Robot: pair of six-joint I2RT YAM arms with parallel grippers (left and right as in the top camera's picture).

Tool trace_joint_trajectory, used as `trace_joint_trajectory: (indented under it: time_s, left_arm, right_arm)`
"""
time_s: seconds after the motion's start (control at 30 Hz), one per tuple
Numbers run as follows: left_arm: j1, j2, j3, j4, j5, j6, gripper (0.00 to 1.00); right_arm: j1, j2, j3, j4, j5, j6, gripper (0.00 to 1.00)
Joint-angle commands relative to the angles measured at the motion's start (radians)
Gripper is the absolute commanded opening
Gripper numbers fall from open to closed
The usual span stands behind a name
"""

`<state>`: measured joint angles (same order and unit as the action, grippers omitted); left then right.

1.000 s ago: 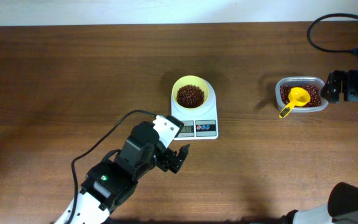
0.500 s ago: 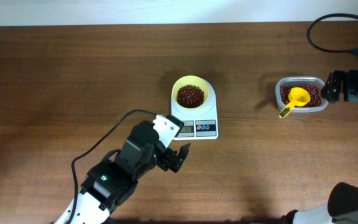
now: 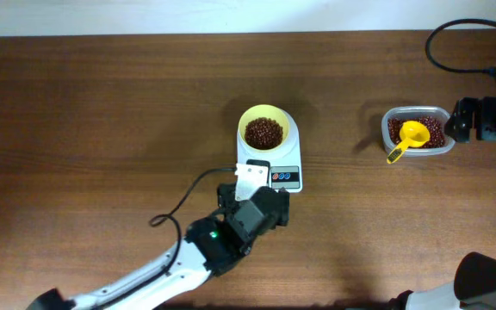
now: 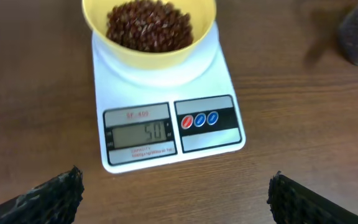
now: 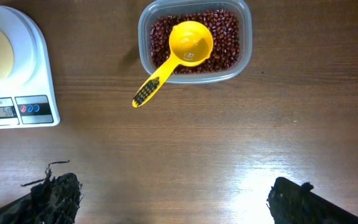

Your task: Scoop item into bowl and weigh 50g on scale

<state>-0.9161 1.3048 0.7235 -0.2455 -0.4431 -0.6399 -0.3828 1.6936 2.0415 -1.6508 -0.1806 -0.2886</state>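
From overhead, the left gripper (image 3: 257, 200), jaws spread wide and empty, had lowered and turned from just off the scale's (image 3: 269, 165) front-left corner to hang just in front of its display. The bowl (image 3: 283, 120) of beans (image 3: 264, 132) sat on the scale's platform. Well to the scale's right, the right gripper (image 3: 460, 120), equally wide and holding nothing, hovered beside the tub (image 3: 442, 146), the scoop (image 3: 412, 135) lying in it. The left wrist view looked down on the display (image 4: 138, 132), which appeared to read 50. The right wrist view showed the scoop untouched, right of the scale. On that reading, the weighing looked complete.
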Motion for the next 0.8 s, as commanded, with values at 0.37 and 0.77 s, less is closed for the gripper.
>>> trace_joint_trajectory:
  time_s: [0.37,0.77]
  left_arm:
    - [-0.011,0.088,-0.002,-0.002,-0.073,-0.182,0.99]
    - [-0.008,0.013,-0.002,0.002,-0.075,0.007,0.99]
  right_arm:
    - [0.000,-0.002,0.014,-0.002,0.012,-0.003,0.99]
    - [0.000,-0.002,0.014,-0.002,0.012,-0.003,0.99]
